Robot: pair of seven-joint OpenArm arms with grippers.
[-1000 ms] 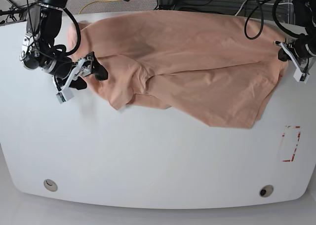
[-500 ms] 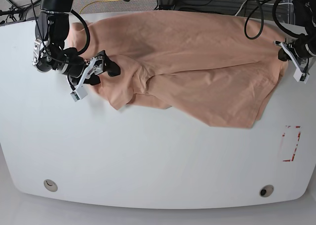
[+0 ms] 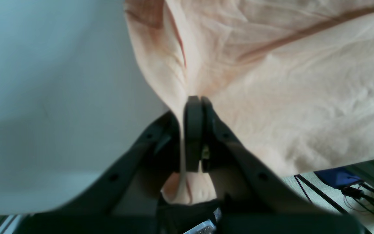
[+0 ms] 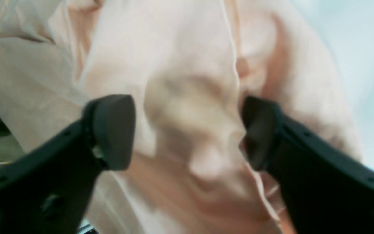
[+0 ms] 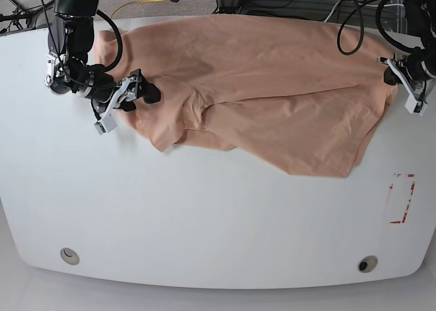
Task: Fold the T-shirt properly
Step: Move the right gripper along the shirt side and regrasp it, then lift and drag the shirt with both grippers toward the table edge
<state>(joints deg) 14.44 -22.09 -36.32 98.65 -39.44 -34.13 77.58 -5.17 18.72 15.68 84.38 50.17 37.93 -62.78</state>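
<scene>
The shirt (image 5: 259,86) lies spread on the far half of the table (image 5: 204,215), running from about 10 o'clock across to 2 o'clock, with a folded flap hanging down toward the middle and a lower corner reaching toward 4 o'clock. It is rumpled, with a long crease across its middle.

My left gripper (image 3: 195,100) sits at the shirt's edge at 2 o'clock in the base view (image 5: 398,76). Its jaws are pressed together, and a thin fold of the shirt's (image 3: 271,81) edge is pinched between them; the cloth fans out from the tips.

My right gripper (image 5: 129,94) is at 10 o'clock, over the shirt's other end, near the sleeve. Its jaws stand well apart, and the wrist view shows one finger (image 4: 112,130) on each side of a raised bump of cloth (image 4: 190,123). The pads are beside the bump; I cannot tell whether they touch it, as that view is blurred. Nothing is gripped there.
</scene>
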